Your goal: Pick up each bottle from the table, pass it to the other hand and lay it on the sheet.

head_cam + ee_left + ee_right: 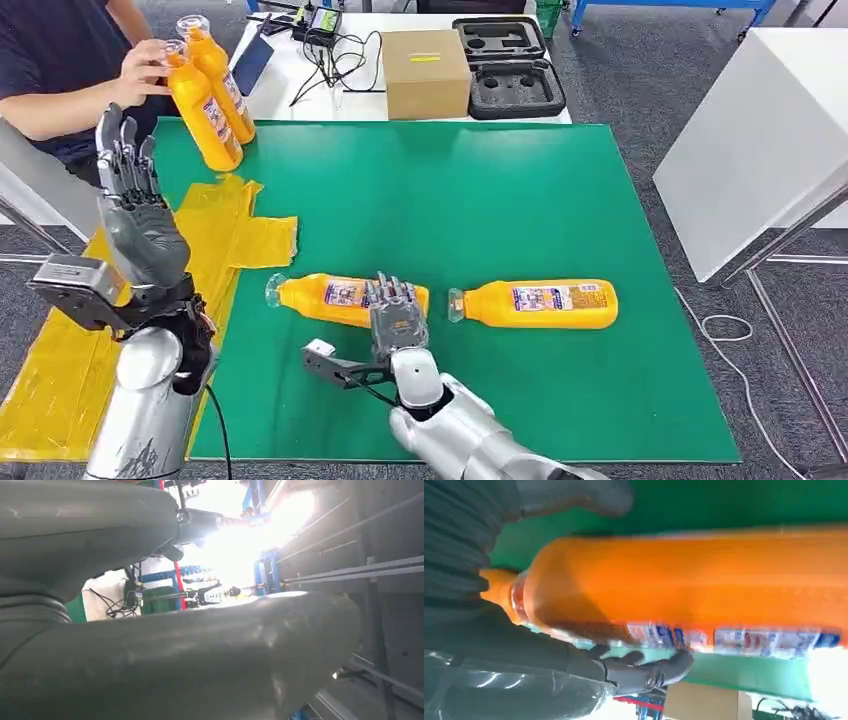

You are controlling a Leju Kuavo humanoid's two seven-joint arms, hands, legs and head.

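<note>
Four orange bottles are in sight: two lie on the green mat, one (345, 297) under the right robot hand (398, 318) and one (538, 303) just beside it, and two stand upright, (205, 112) and (220, 72), at a person's hand (142, 70). One yellow sheet (215, 235), one cardboard box (425, 72) and one black foam case (508, 66) complete the count.

Head view evenly lit, sharp. Left wrist view: blown-out glare beyond thumb (210, 660), thumb out of focus. Right wrist view: bottle (704, 590) blurred against fingers (659, 670), overexposed patch beyond fingertips.
</note>
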